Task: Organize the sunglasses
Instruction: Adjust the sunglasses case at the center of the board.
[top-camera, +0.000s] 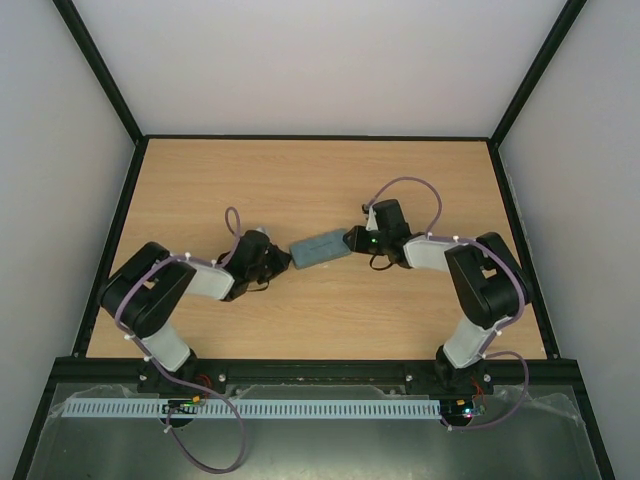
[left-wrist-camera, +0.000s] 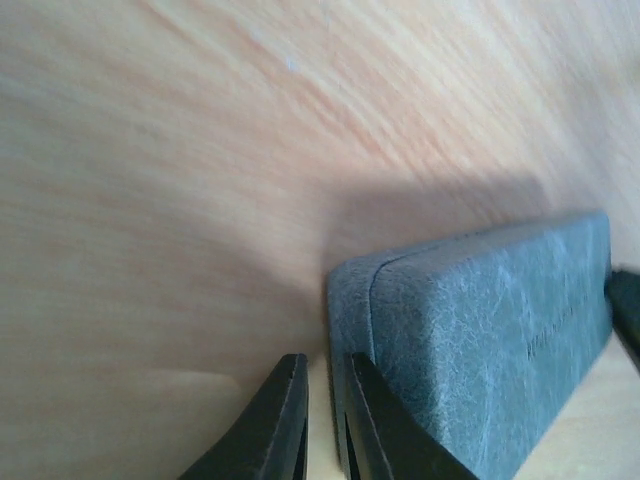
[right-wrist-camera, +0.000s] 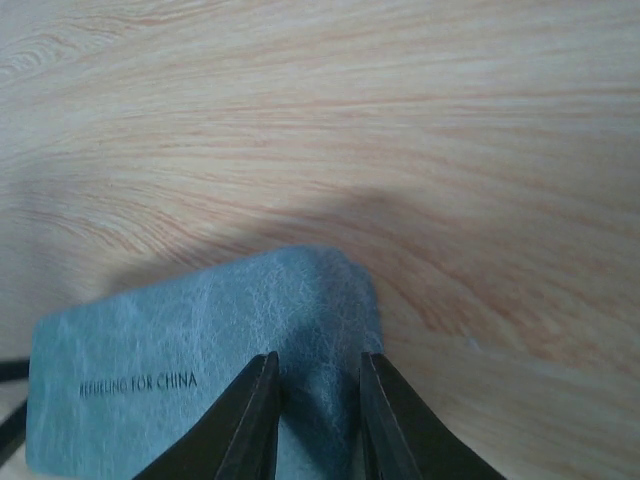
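Sunglasses: where are they? I can't find them in any view.

— Nor can I. The only thing on the table (top-camera: 300, 180) besides the arms is the grey-blue case (top-camera: 318, 248), lying near the middle with its lid down. If the pair is anywhere here, my guess is inside it.

— Start at the left, then.

— The left gripper (left-wrist-camera: 323, 360) sits at the case's left end. Its fingers are nearly together, with a thin gap, and one lies against the end wall by the lid seam. I cannot tell whether they pinch the lip or only touch it.

— And the right?

— The right gripper (right-wrist-camera: 318, 358) is over the right end, with its fingers a little apart and the case's top face showing between them. I cannot tell whether that is a clamp or a press.

— How will the case handle?

— It looks like a stiff shell with a felted, fibrous skin, so it should give good friction and probably weighs little. One arm steadying an end while the other works the seam seems sensible.

— And the glasses, once reached?

— I would expect them to be very light, thin and easily bent, with slim arms that would twist under a squeeze and lenses that scratch or slip. I would take them at the bridge or the front rim with a gentle pinch, never by an arm, and watch that nothing snags on the case edge.
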